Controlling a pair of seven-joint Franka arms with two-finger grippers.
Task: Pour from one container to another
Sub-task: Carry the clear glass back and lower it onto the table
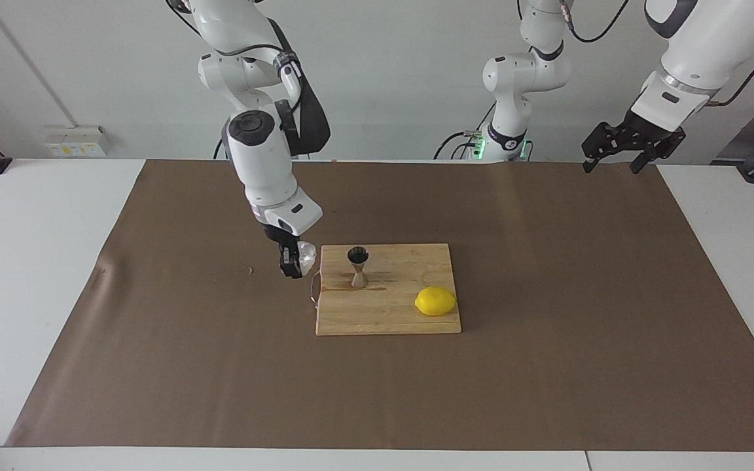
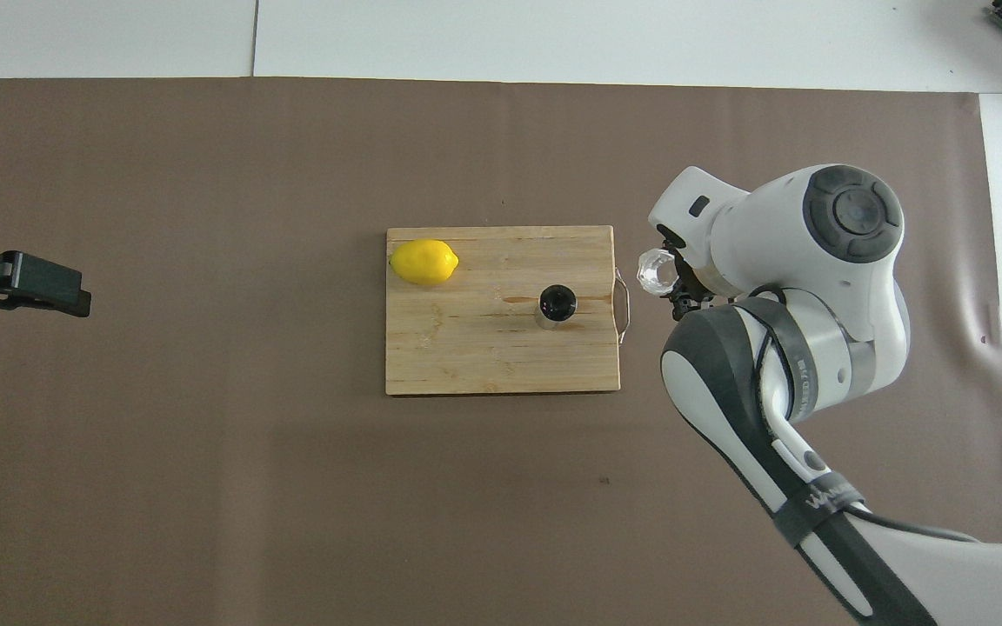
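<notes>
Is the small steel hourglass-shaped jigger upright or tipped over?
Upright: the small steel hourglass-shaped jigger stands on the wooden cutting board, mouth up.

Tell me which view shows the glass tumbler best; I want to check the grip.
The overhead view: the glass tumbler shows its whole rim beside the right gripper, over the brown mat. In the facing view the tumbler is partly hidden by the gripper.
</notes>
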